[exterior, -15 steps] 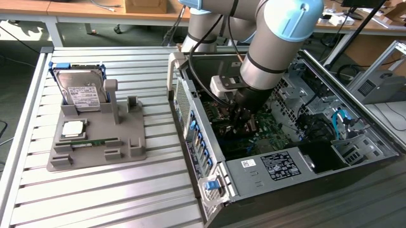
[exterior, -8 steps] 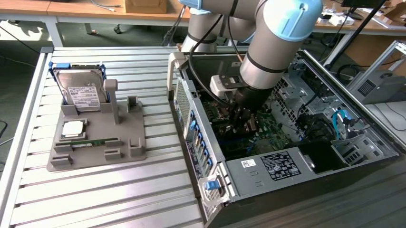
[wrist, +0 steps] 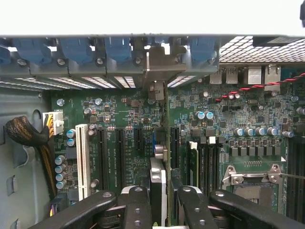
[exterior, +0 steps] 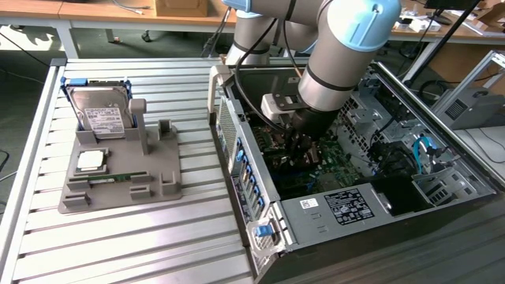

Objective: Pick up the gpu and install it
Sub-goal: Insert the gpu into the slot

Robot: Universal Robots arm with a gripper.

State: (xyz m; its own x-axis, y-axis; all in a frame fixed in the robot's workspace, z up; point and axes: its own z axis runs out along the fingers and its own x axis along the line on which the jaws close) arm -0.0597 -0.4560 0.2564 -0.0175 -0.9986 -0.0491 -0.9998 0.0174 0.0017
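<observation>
The claw (wrist: 159, 210) is clenched on the gpu (wrist: 158, 188), its black fingers (wrist: 138, 207) pressing the card from both sides. The card stands on edge between them, seen edge-on in the wrist view, with its metal end bracket (wrist: 156, 71) reaching to the row of blue slot clips (wrist: 76, 50) at the case wall. The card sits down over the green motherboard (wrist: 119, 124), in line with the black expansion slots (wrist: 119, 150), well away from the white slot (wrist: 82, 160); whether it is fully seated cannot be told.

In the exterior view the claw (exterior: 304, 148) is lowered inside the open computer case (exterior: 261, 177), with the grey and light-blue arm (exterior: 339, 53) coming down from above. To one side of the card on the board are memory slots (wrist: 202, 162) and an empty processor socket (wrist: 250, 179); to the other a bundle of braided cables (wrist: 28, 138) runs to a white plug (wrist: 55, 123).

A white label (exterior: 309, 203) and a black label (exterior: 347, 207) are stuck on the case's metal bar, their print too small to read. The writing on the board cannot be read either.

On the slatted table (exterior: 118, 248), at the exterior view's left, a grey holder (exterior: 118, 177) carries a silver hard drive (exterior: 99, 112) with a white label, a processor chip (exterior: 91, 158) and a slim green memory stick (exterior: 115, 177).
</observation>
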